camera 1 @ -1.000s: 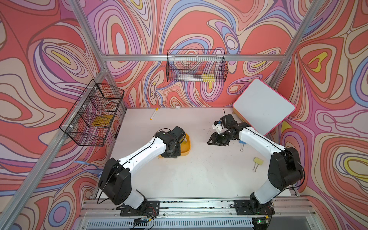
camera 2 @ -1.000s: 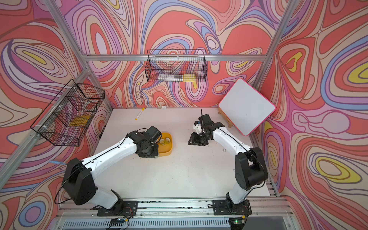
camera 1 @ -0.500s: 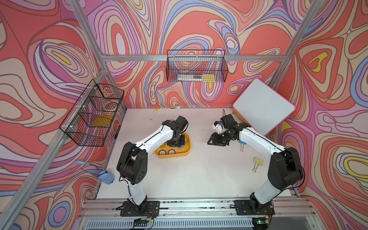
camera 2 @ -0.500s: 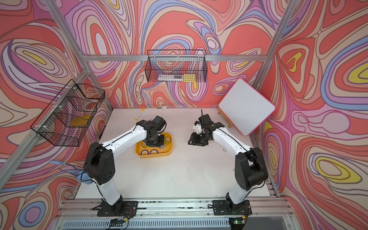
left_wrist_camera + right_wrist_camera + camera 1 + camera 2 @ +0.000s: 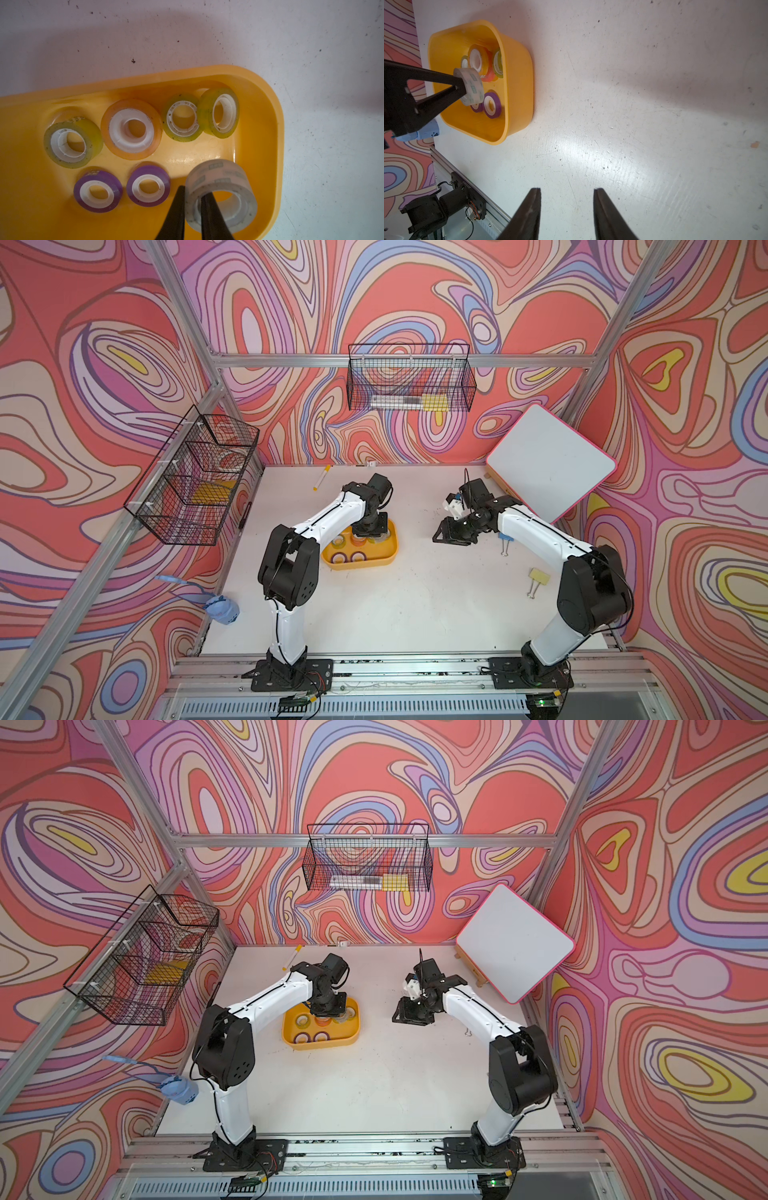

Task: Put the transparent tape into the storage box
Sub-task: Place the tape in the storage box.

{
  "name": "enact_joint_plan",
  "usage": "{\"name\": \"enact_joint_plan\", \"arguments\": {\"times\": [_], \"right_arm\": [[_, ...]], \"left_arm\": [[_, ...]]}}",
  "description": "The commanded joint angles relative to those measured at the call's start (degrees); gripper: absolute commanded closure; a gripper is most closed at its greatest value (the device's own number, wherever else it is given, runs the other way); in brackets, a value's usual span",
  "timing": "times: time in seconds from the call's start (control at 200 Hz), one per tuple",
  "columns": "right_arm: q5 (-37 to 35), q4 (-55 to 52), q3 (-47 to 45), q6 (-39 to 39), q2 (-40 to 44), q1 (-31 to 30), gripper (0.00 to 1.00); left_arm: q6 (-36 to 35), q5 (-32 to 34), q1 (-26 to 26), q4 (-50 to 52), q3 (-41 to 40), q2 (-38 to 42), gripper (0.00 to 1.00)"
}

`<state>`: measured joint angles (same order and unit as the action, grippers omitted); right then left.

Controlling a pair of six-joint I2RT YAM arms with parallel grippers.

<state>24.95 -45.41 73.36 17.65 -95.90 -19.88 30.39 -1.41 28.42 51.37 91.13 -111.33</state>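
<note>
Six rolls (image 5: pixel 131 128) lie in the storage box (image 5: pixel 276 145); a seventh hangs above it.
The left gripper (image 5: pixel 193 191), swung in from the box's left side within the last second, is clamped on the wall of the clear, printed transparent tape (image 5: pixel 228 180) above one rounded corner of the glossy yellow-orange plastic box, left of the tabletop's (image 5: pixel 633 104) centre. The right gripper (image 5: pixel 566 190) holds its jaws apart over scuffed white tabletop.

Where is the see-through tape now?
In the left wrist view, the transparent tape is pinched by the left gripper over the storage box, beside a purple roll.
</note>
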Motion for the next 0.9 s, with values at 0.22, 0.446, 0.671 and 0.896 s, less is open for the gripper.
{"name": "enact_joint_plan", "arguments": {"times": [0.22,0.446,0.671,0.896], "right_arm": [[0.28,0.67,2.65,0.45,-2.01,0.28,0.57],[-0.08,0.33,2.74,0.73,-1.84,0.28,0.57],[-0.34,-0.20,3.21,0.99,-1.75,0.29,0.57],[-0.49,-0.55,3.74,1.24,-2.02,0.28,0.57]], "left_arm": [[0.46,-2.63,-0.13,-3.52,-10.73,2.93,0.85],[0.14,-2.61,-0.14,-5.61,-12.12,2.40,0.85],[-0.24,-3.00,-0.15,-6.57,-10.72,0.44,0.86],[-0.50,-3.50,-0.15,-7.38,-10.38,-1.12,0.84]]}}
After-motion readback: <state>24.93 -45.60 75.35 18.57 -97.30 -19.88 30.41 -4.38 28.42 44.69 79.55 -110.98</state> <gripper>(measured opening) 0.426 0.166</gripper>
